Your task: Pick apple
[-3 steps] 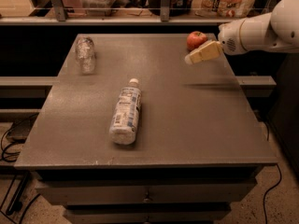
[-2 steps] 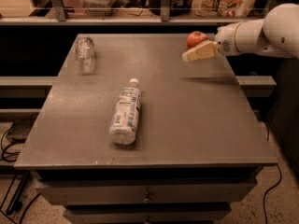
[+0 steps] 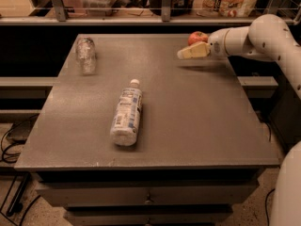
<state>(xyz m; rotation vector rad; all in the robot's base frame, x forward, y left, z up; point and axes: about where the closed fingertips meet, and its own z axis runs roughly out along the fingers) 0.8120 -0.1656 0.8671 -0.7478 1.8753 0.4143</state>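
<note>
Gripper (image 3: 189, 52) is hovering at upper right, its opening impossible to tell; the apple (image 3: 198, 36) is sitting just above it, slightly right.

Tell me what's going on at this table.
A robot arm reaches in from the right, its tool at the far right corner of the table, just in front of the red apple. I cannot tell whether it touches the apple. A labelled plastic bottle lies on its side mid-table and a clear bottle lies near the far left; neither is being handled.
</note>
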